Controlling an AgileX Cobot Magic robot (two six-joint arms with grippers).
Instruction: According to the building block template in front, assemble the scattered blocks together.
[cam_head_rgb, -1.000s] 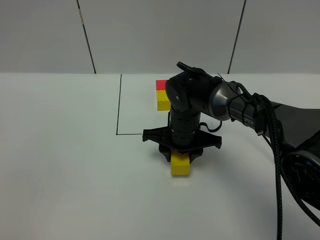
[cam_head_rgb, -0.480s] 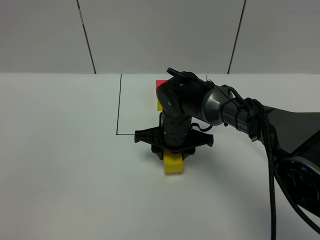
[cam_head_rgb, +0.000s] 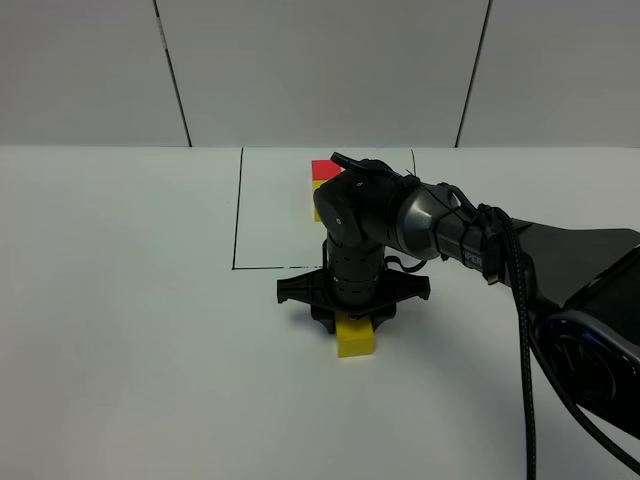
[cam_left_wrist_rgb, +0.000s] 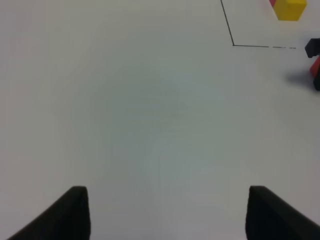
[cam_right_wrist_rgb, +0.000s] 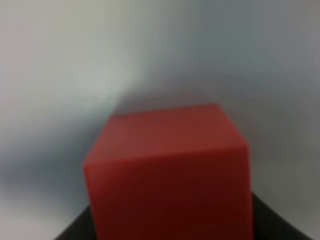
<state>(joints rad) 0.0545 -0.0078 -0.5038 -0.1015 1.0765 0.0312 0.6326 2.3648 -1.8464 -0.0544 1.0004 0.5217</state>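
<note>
Right gripper (cam_head_rgb: 352, 318) was clamped on red cube (cam_right_wrist_rgb: 167, 170), apparently touching yellow cube (cam_head_rgb: 357, 338); left gripper (cam_left_wrist_rgb: 167, 212) was spread, empty.

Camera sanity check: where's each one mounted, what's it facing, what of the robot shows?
Exterior high: mounted above, facing the white table; right arm and right pincer over the yellow cube, template behind.
Left wrist: looks along bare table; two dark fingertips of the open left pincer show.
Right wrist: close on the red cube, dark pincer parts at the frame corners.
Shared: exterior and left wrist both see the template and black outline.
</note>
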